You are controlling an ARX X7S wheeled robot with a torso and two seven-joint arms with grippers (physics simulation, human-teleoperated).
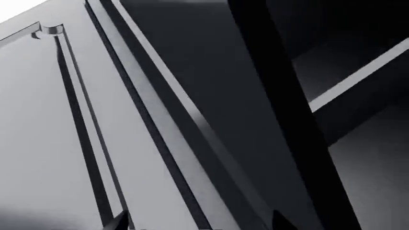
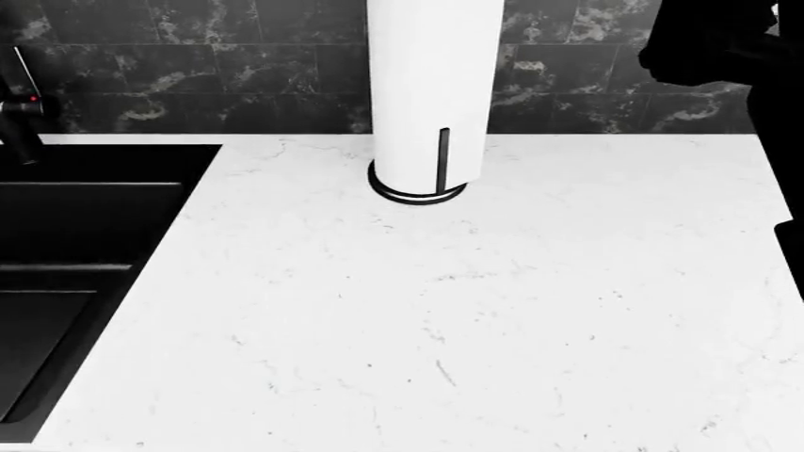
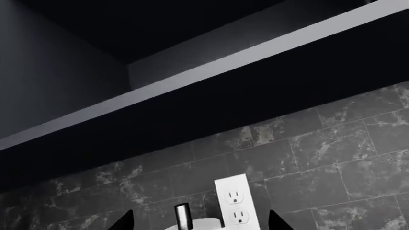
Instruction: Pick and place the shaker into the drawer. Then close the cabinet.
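The white marble bench (image 2: 477, 320) carries only a white paper-towel roll (image 2: 434, 85) at 12 o'clock, with a black sink (image 2: 75, 245) at 9 o'clock. No shaker shows in any view. Left claw (image 1: 201, 223) and right claw (image 3: 201, 221) both stand apart, holding nothing

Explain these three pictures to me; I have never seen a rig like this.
These are simulator renders from a wheeled robot with two arms. The head camera looks down on a white marble countertop with a black sink at the left and a white paper towel roll on its stand by the dark tiled wall. The left wrist camera faces grey panelled cabinetry. The right wrist camera faces the tiled backsplash, a white power outlet and a dark shelf above. Only dark fingertip corners show, so nothing can be seen held. No shaker or drawer appears.
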